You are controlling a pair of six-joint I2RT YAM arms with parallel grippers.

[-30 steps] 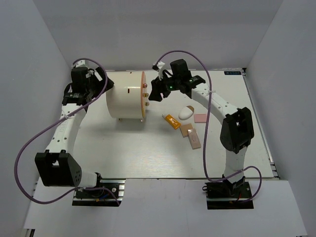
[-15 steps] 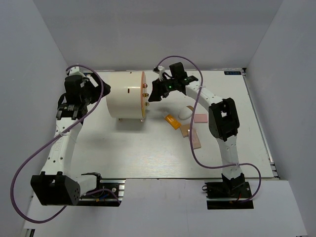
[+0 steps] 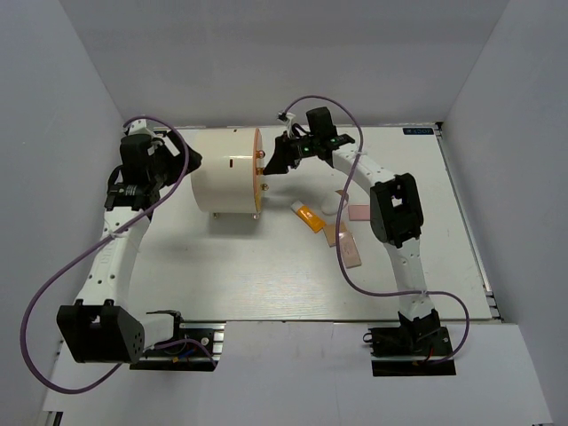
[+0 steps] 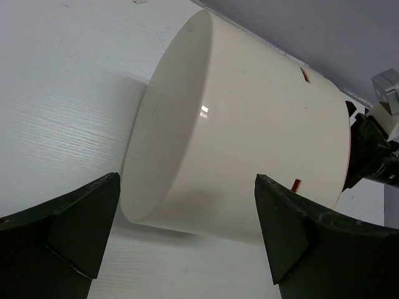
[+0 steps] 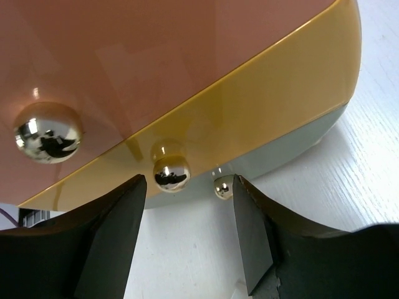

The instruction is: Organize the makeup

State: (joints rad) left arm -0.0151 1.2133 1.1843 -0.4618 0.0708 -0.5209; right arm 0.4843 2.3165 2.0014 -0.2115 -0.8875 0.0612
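Observation:
The makeup lies on the table right of centre: an orange-and-white tube [image 3: 307, 216], a white oval compact [image 3: 331, 207] partly behind my right arm's cable, a pink square [image 3: 358, 213] and beige pieces [image 3: 335, 233] [image 3: 351, 251]. My right gripper [image 3: 274, 165] [image 5: 187, 230] is open and empty. It sits just in front of the orange front of the large cream cylinder [image 3: 226, 173], close to its gold knobs [image 5: 171, 172]. My left gripper [image 3: 183, 165] [image 4: 187, 230] is open and empty at the cylinder's back end [image 4: 249, 143].
The cylinder lies on its side at the back left of the table [image 3: 248, 275]. The table's white walls close in the left, back and right. My right arm reaches around behind the makeup pile.
My right gripper has moved left, closer to the cylinder's orange front, and its arm has folded in. My left arm has shifted slightly at the cylinder's back end.

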